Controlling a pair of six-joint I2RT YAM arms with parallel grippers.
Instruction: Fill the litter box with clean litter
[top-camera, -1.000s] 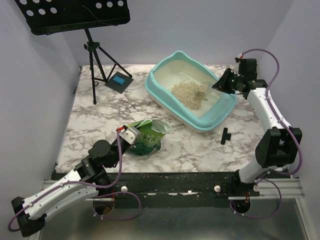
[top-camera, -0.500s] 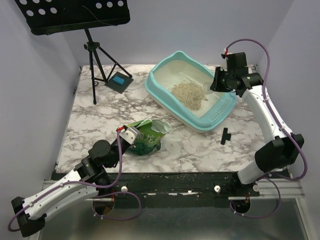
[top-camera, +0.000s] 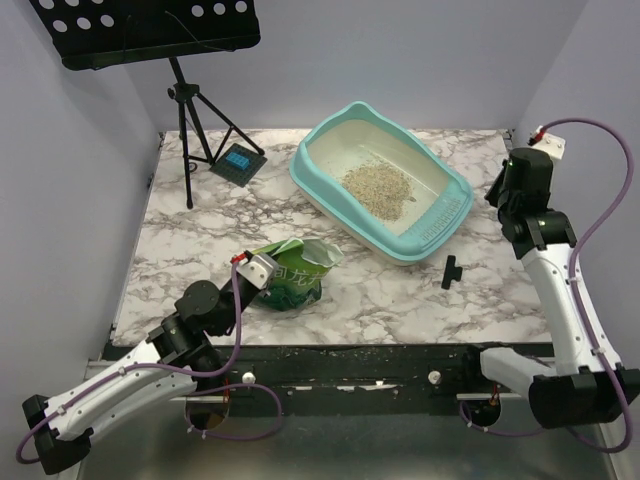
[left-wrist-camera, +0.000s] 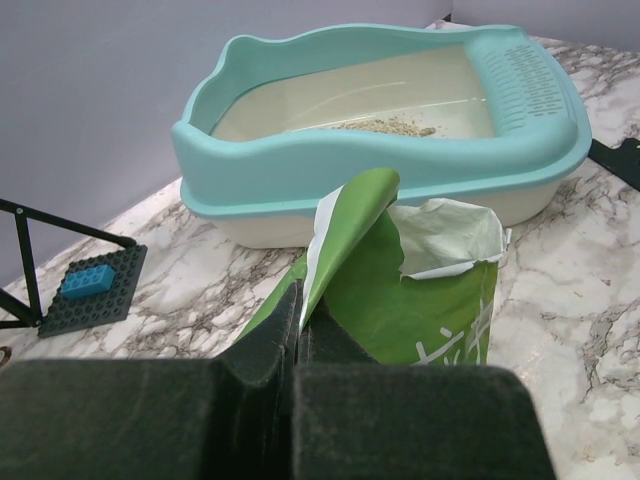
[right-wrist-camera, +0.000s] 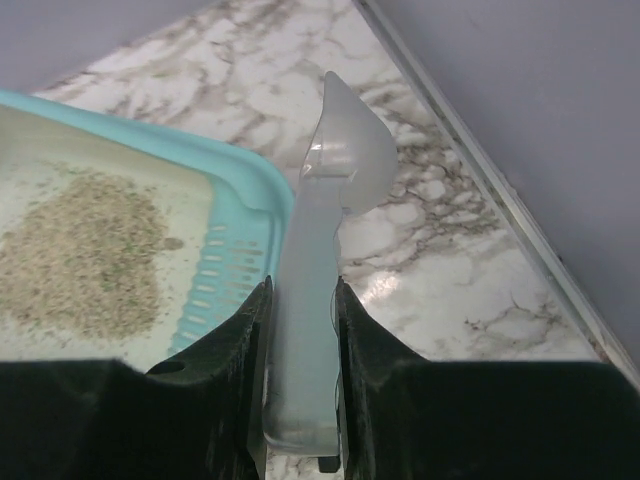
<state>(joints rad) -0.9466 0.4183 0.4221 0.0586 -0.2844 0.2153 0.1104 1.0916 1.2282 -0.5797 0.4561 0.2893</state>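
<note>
The right gripper has swung out of the litter box. A second ago it hung over the box's right end with the scoop dipped beside the pile. Now it sits off to the right, above bare counter and close to the side wall. Its jaws are clamped narrowly on the handle of the clear scoop, whose bowl points out past the turquoise rim towards the counter's far right edge. I can see nothing in the bowl.

The clean litter lies as before, a low tan heap in the middle of the box floor, with pale floor showing all round it. The left gripper has not shifted; its jaws are pinched tight on a flap of the green bag, which lies crumpled on the counter, mouth towards the box.

The box stands slantwise at the back right of the counter. Its near corner is just beside a small black piece. Open marble runs between bag and box and along the whole front. To the left rear stand a tripod and a dark plate carrying a blue brick, well apart from the box. On the right the arm has only a strip of counter between the box rim and the wall.
</note>
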